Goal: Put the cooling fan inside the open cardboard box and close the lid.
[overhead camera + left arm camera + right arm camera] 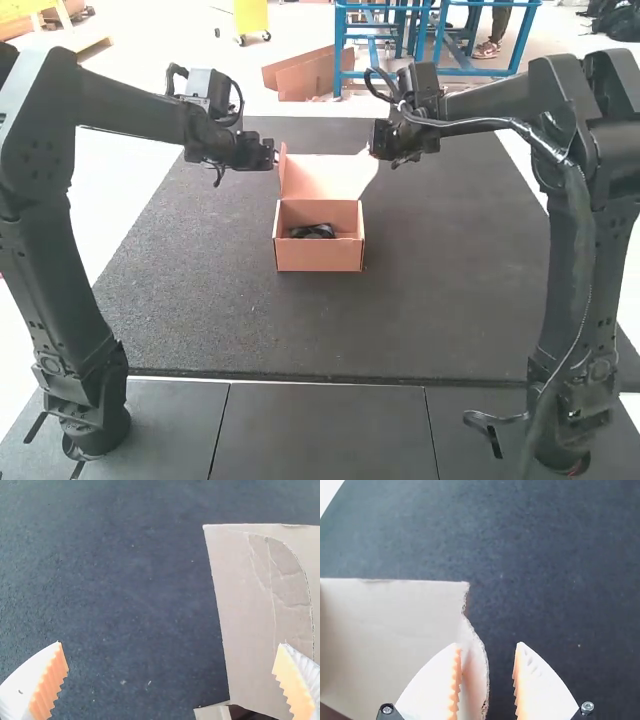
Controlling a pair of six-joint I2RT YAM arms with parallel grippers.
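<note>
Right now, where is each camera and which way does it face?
High view: above, behind both arms, facing forward and down on the cardboard box.
Left wrist view: left wrist, facing down at mat and lid; open left pincer shows.
Right wrist view: right wrist, facing down; right pincer straddles lid edge.
Shared: the lid.

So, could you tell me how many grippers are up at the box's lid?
2. The left gripper is at the upright lid's left edge, open; the right gripper is at its right edge, closing astride the cardboard.
</note>
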